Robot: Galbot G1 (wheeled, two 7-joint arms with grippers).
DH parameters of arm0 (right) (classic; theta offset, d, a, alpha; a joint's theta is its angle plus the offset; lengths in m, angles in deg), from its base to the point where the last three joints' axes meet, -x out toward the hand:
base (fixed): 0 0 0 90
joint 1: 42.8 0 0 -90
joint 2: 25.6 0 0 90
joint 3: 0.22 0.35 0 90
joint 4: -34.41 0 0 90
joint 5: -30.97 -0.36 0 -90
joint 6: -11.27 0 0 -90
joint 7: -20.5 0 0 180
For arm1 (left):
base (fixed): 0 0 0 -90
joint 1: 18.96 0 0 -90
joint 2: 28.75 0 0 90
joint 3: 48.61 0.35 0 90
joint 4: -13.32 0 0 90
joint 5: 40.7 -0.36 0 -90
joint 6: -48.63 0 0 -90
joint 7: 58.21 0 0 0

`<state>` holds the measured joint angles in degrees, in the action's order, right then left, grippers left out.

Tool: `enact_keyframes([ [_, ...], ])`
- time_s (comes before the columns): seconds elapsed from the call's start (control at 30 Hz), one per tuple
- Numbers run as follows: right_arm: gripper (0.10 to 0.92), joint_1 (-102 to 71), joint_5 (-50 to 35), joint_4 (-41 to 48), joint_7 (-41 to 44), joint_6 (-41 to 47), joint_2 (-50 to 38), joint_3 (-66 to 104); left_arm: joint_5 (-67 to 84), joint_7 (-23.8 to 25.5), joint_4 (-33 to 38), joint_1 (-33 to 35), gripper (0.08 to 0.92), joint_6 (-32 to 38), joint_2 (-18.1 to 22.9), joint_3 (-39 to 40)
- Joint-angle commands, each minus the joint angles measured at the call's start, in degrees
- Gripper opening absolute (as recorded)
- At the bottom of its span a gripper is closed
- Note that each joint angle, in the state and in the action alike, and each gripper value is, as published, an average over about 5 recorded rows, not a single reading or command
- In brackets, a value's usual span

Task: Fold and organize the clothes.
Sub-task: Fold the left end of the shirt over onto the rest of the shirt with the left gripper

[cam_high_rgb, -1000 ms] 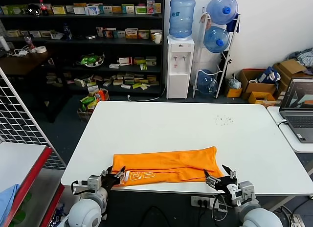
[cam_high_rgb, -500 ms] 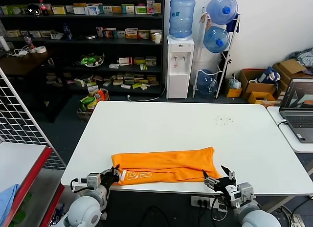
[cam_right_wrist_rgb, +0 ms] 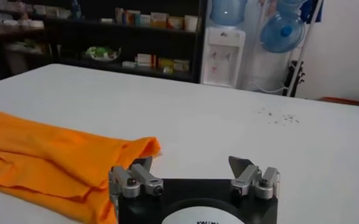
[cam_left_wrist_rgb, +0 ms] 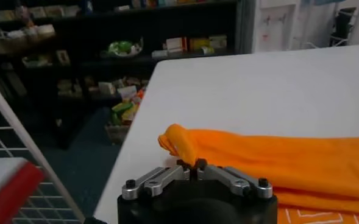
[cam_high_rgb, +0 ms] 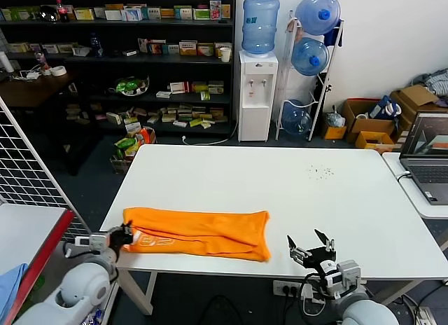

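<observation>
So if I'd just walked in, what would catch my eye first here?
The bright orange T-shirt, folded into a long strip along the near edge of the white table. The left gripper is shut on its left end at the table's corner, while the right gripper hangs open just off its other end, touching nothing. Behind stand a water dispenser and cluttered dark shelves.

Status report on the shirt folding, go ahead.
Left gripper shut on orange T-shirt, at its left end by the table edge. Right gripper open, off the shirt's right end. T-shirt lies in a long folded strip. Nothing in the way.
</observation>
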<state>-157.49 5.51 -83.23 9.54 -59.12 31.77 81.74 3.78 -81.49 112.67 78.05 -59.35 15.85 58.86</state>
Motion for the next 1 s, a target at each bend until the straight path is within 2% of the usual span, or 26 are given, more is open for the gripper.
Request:
enact_keyframes([
  [0.03, 0.823, 1.44, 8.4, 3.45, -0.9, -10.44, 3.19, -0.47, 0.82, -0.59, 4.06, 1.01, 0.112, -0.11, -7.83, -6.0],
  [0.2, 0.823, 1.97, 11.31, 5.65, -1.49, -14.91, 5.26, -0.35, 1.65, -2.74, 14.56, 3.11, 0.112, -2.56, -1.62, -0.53],
  [0.33, 0.823, 1.84, 11.68, 6.28, -1.81, -15.28, 6.56, -0.11, 1.71, -3.74, 17.13, 2.53, 0.112, -3.74, 5.33, 5.12],
  [0.63, 0.823, 2.2, 14.18, 7.98, -1.57, -15.89, 9.69, 0.64, 1.29, -4.48, 14.01, -3.47, 0.112, -4.11, 16.0, 15.98],
  [1.0, 0.823, 2.5, 15.61, 9.9, -1.48, -15.95, 12.26, 1.3, 0.18, -4.45, 7.2, -9.75, 0.112, -3.78, 27.04, 21.95],
])
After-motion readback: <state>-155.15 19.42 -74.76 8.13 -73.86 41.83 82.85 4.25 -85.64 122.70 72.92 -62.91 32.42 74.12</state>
